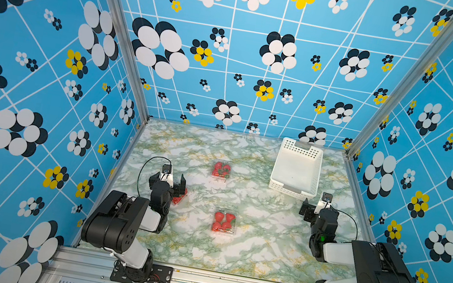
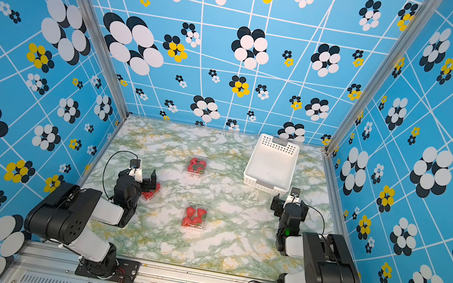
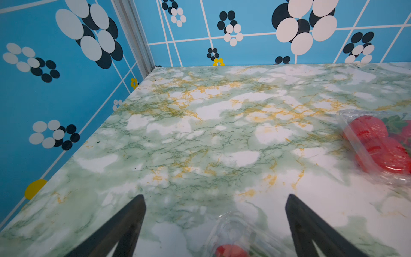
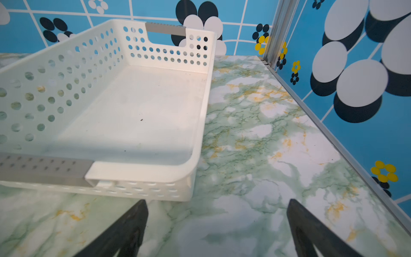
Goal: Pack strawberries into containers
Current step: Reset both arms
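Left gripper fingers fill the foreground of the left wrist view: spread wide, nothing between them, hanging low over the table. The corner of a clear container with one strawberry inside lies just below the gap. In both top views this gripper partly hides that container, so its berry count cannot be read.

Right gripper: jaws likewise wide apart and empty, over bare table just beside the white basket. Basket holds nothing.

Other containers, well apart from each other:
- near container, mid-table, four strawberries.
- far container, further back, red berries with green caps, about four.

No loose strawberries seen on the table or in the basket. Judgement: packing into the basket looks not yet started.

Handling notes (judged, not tested):
- Strawberries: small, light, glossy, tapered. Likely to squirt out of a hard pinch. Take across the widest part of the body just under the cap, with a gentle close. The stem looks too thin to trust.
- Containers: thin clear plastic, very light. Walls will probably flex and buckle if squeezed, and the base will likely slide on the shiny table. Best hold is one jaw inside and one outside a wall at the rim, away from the berries, or a push from the side.
- Clear edges are hard to see against the marbled top. Whether any container has a lid cannot be told.
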`<state>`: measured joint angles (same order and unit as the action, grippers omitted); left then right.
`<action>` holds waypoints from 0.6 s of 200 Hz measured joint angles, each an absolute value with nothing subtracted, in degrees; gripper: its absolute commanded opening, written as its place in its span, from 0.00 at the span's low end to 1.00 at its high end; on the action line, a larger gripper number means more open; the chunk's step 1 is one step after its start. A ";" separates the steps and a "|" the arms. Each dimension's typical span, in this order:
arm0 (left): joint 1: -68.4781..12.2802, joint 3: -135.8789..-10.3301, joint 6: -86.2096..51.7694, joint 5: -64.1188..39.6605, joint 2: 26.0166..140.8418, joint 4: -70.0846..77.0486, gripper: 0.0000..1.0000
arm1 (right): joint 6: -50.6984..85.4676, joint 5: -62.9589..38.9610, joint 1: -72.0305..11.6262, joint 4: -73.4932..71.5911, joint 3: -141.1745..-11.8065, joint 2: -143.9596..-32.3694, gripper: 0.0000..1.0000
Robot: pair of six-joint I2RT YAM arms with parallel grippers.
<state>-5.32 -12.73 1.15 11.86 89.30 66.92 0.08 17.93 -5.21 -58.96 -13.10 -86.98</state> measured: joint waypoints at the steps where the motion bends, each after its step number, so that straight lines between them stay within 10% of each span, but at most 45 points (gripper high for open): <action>1: -5.32 -12.78 1.13 11.84 89.32 66.92 1.00 | 0.01 17.87 -5.21 -58.98 -13.26 -87.13 0.99; 120: -5.30 -17.72 1.08 12.51 89.43 60.84 0.99 | 0.91 19.16 -4.54 -49.76 -21.28 -87.15 0.99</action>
